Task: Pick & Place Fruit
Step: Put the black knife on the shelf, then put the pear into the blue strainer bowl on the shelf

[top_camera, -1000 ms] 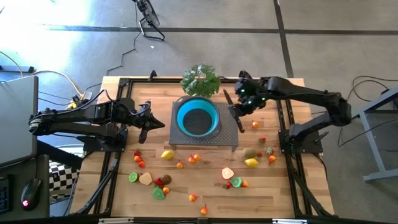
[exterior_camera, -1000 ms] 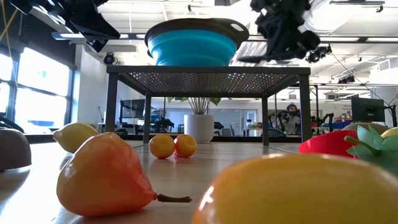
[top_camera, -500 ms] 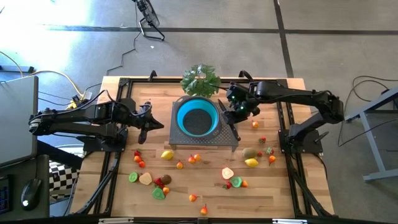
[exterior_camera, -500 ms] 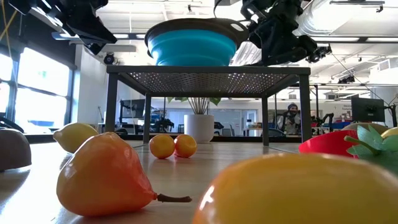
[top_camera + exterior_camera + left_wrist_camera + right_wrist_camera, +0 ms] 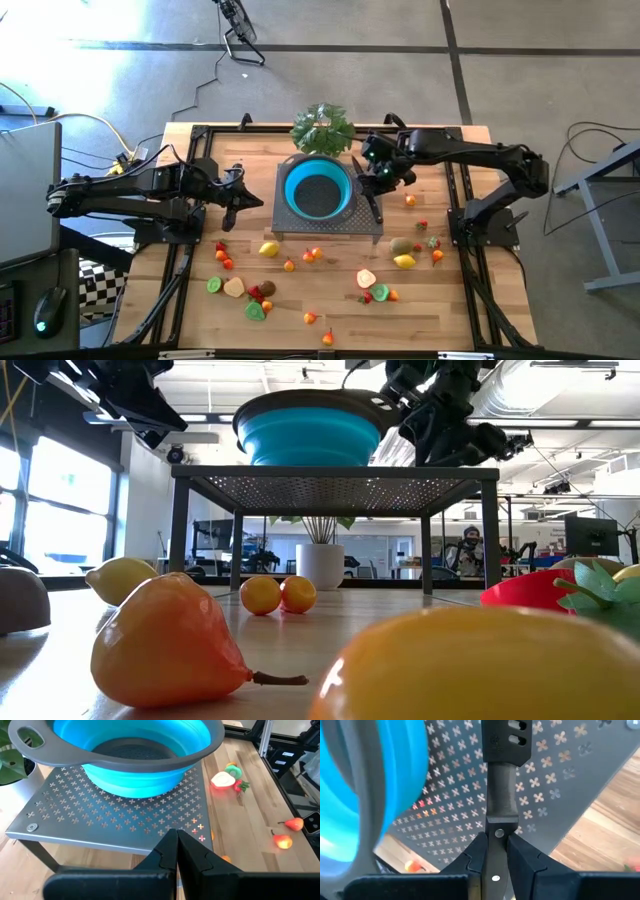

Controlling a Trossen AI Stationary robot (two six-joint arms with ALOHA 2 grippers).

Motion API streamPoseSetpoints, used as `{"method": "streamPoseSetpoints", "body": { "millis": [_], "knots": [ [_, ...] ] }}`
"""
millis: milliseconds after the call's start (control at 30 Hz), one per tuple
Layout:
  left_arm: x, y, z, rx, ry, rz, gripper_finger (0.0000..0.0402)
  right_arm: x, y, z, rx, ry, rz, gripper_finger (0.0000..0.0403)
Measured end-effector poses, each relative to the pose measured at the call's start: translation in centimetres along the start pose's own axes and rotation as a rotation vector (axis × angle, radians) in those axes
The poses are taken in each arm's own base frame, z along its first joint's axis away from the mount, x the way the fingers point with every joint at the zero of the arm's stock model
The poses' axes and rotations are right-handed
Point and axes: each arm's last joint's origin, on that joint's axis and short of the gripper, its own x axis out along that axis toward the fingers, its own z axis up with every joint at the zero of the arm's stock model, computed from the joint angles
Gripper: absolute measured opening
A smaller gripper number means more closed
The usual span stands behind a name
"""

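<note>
the right tool (image 5: pixel 377 178) is held over the right part of the perforated grey metal stand (image 5: pixel 365 222), just beside the rim of the blue collapsible bowl with a grey rim (image 5: pixel 318 188), and it is clenched on the black-handled knife (image 5: pixel 499 790), whose handle is seen between its fingers (image 5: pixel 475 855) in the right wrist view. the left tool (image 5: pixel 243 198) is held left of the stand, above the wooden tabletop (image 5: pixel 200 318), with its fingers (image 5: pixel 167 855) pressed together on nothing. the small toy fruits (image 5: pixel 268 249) are scattered on the tabletop in front of and to the right of the stand, among them a yellow lemon, a brown kiwi (image 5: pixel 400 246) and a small orange fruit (image 5: pixel 410 200) near the right tool. a leafy green bunch (image 5: pixel 322 128) is seen behind the bowl.
</note>
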Motion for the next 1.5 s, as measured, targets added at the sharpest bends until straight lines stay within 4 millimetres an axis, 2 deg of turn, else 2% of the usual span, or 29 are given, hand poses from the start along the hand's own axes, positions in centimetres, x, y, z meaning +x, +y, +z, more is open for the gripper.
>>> {"method": "streamPoseSetpoints", "body": {
  "millis": [133, 467, 800, 933, 1167, 1500],
  "knots": [
    [0.0, 0.0, 0.0, 0.000, 0.000, 0.000, 0.0000, 0.8, 0.0, 0.2, -0.014, 0.034, -0.006, 0.0046],
    [0.0, 0.0, 0.0, 0.000, -0.001, 0.000, 0.0000, 1.1, 0.1, 0.4, -0.007, 0.036, -0.011, 0.0053],
    [0.0, 0.0, 0.0, 0.000, -0.001, 0.000, 0.0000, 1.2, 0.5, 0.7, -0.031, 0.009, 0.033, 0.0129],
    [0.0, 0.0, 0.0, 0.000, -0.001, 0.000, 0.0000, 1.0, 0.8, 0.7, -0.041, 0.030, 0.082, 0.0143],
    [0.0, 0.0, 0.0, 0.000, -0.001, 0.000, 0.0000, -1.1, 0.6, -0.2, -0.090, -0.005, 0.121, 0.0115],
    [0.0, 0.0, 0.0, 0.000, -0.001, 0.001, 0.0000, -5.5, -0.2, -2.0, -0.301, -0.195, 0.138, 0.0036]
  ]
}}
